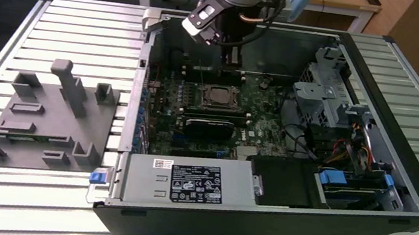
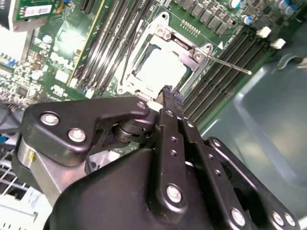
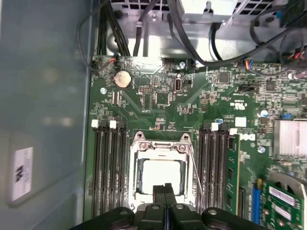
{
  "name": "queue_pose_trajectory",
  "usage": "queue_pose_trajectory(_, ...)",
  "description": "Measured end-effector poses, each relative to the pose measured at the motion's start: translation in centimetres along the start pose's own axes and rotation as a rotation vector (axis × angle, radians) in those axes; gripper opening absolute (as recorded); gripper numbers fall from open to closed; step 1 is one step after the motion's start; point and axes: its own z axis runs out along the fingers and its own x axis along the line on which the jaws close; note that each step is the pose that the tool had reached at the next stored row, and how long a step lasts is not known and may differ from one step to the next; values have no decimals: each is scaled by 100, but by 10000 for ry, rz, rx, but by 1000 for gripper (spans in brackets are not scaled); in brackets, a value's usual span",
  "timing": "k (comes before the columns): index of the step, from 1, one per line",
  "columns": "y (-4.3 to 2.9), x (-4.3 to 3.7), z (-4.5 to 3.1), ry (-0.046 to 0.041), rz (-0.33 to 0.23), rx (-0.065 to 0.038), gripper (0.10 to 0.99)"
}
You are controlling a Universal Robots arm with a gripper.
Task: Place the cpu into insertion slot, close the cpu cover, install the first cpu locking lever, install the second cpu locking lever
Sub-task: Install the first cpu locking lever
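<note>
My fingers (image 3: 159, 194), pressed together and empty, hung just above the cpu (image 3: 162, 173) in the insertion slot (image 3: 138, 178) under the lowered cpu cover (image 3: 158, 145); beside them the locking lever (image 2: 230, 65) looked unlatched, needing a downward push.

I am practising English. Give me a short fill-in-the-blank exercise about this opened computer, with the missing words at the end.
The cpu shows through the window of the cpu ___.
The hand near it is ___, holding nothing.
The circuit board is ___ in colour.
The moulded stand beside the computer case is ___.
Missing words: cover; shut; green; grey.
</note>
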Motion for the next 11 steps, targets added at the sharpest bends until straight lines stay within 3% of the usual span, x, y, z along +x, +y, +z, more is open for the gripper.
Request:
queue_pose_trajectory(2,1,0,-39,-1,0,-14,106)
queue_pose_trajectory(7,2,0,-43,-15,-38,-36,106)
queue_pose_trajectory(11,1,1,-45,2,-548,-32,106)
